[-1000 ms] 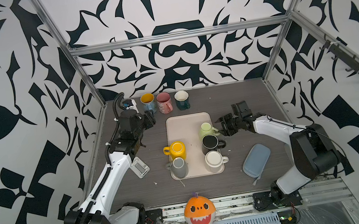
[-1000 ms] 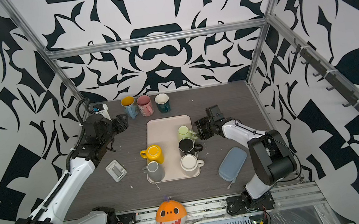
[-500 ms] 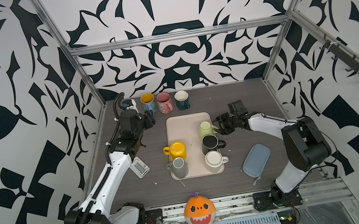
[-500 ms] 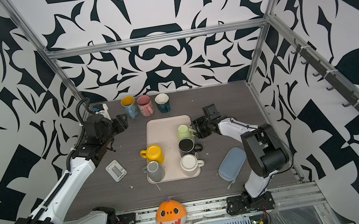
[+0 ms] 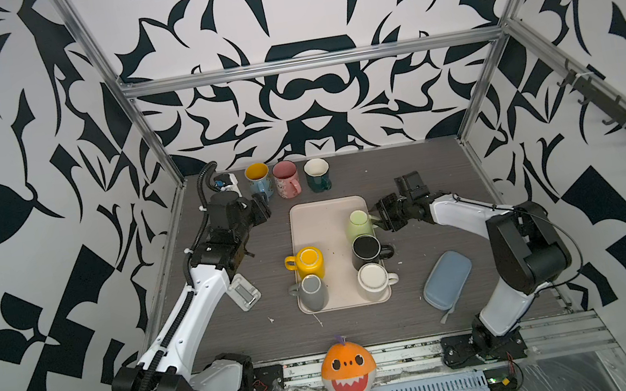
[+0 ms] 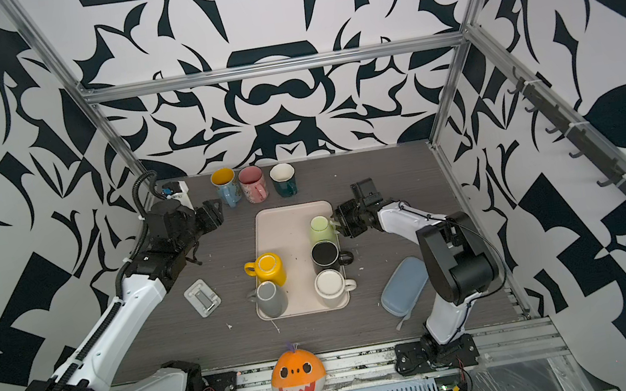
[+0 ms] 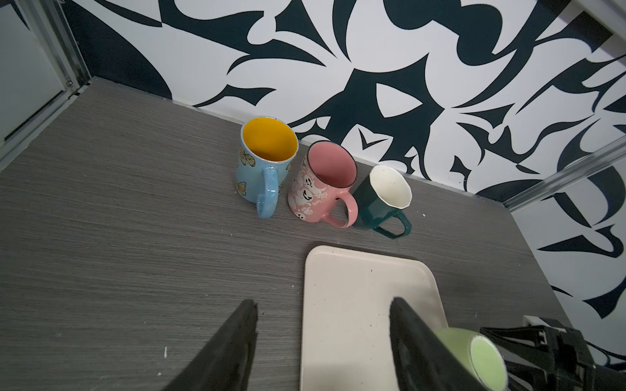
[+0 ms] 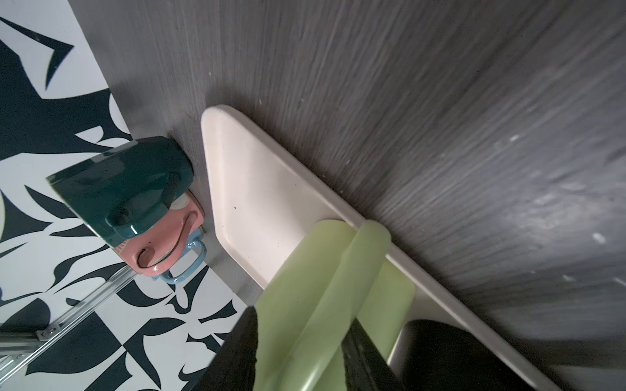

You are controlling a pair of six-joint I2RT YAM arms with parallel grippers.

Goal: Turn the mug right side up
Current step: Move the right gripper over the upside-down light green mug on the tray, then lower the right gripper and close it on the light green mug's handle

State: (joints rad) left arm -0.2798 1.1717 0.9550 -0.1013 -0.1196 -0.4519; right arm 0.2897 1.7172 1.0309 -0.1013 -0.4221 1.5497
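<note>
Right gripper [image 5: 382, 214] at the handle of the light green mug [image 5: 358, 224], fingers [image 8: 364, 355] on either side of that handle; grip closed or not: cannot tell. Mug bottom-up on the beige tray [image 5: 323, 220], directly ahead of the fingertips. Left gripper [image 5: 261, 209] parted, empty, short of the blue butterfly mug [image 5: 259, 181].

White arm links [image 5: 189, 307], black joints, corrugated cable
</note>
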